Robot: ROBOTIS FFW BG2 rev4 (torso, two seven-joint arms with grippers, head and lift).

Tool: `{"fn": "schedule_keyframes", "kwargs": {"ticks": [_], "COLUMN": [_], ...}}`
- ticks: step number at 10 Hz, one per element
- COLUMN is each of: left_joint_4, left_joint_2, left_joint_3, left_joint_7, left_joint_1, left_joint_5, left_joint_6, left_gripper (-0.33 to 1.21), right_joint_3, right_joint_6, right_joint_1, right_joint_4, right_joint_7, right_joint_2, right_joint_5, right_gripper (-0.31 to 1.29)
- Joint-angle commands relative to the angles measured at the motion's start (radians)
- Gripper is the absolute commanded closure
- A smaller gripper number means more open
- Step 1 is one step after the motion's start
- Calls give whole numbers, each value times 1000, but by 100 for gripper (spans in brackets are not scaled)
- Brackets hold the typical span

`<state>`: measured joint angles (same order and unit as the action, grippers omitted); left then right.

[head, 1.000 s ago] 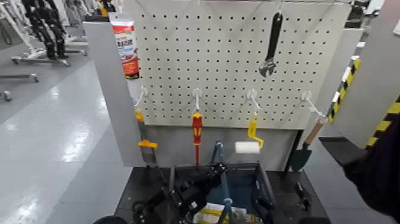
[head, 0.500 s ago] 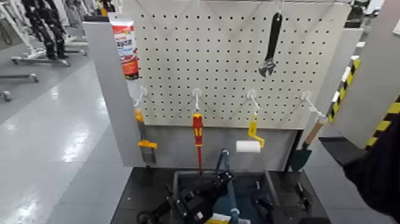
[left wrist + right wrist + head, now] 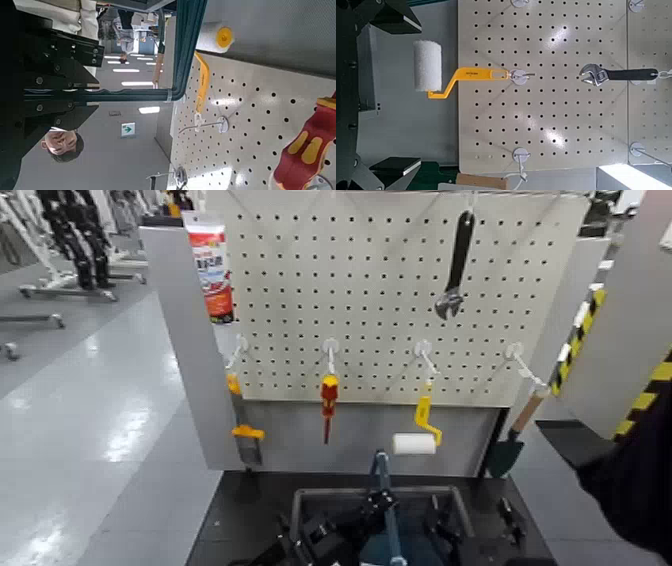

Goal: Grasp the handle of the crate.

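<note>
The dark blue-grey crate stands on the black table at the bottom of the head view, below the pegboard. Its thin blue-grey handle stands upright over the crate's middle. My left gripper is at the handle above the crate. In the left wrist view the handle runs as a narrow bar between the two dark fingers, and the left gripper is shut on it. My right gripper is open and empty, its fingers wide apart, facing the pegboard; it shows dark at the crate's right side.
A white pegboard rises right behind the crate. It carries a red-and-yellow screwdriver, a yellow paint roller, a wrench, a trowel and an orange-and-grey bladed tool. A person's dark sleeve is at the right.
The crate and its handle have shifted lower and slightly right in the head view. My left gripper has moved right with the handle.
</note>
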<state>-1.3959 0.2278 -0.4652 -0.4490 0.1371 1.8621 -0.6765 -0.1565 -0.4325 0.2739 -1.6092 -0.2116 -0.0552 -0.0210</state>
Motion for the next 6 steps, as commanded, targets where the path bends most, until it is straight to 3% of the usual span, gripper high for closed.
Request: {"fn": "schedule_keyframes", "kwargs": {"ticks": [1, 6], "left_joint_4": [-25, -49], "left_joint_2": [-1, -5], "left_joint_3": [2, 13], "left_joint_7": [1, 10], "left_joint_1": [-11, -27], "left_joint_5": [2, 3], "left_joint_6": [0, 0], "left_gripper": [119, 119], "right_joint_3": [-3, 3], "right_joint_6": [15, 37], "right_joint_1": [1, 1], "right_joint_4": [-8, -14], "right_joint_7": [0, 9], "right_joint_2": [-3, 0], "right_joint_5": [-2, -19], "right_gripper": [13, 13]}}
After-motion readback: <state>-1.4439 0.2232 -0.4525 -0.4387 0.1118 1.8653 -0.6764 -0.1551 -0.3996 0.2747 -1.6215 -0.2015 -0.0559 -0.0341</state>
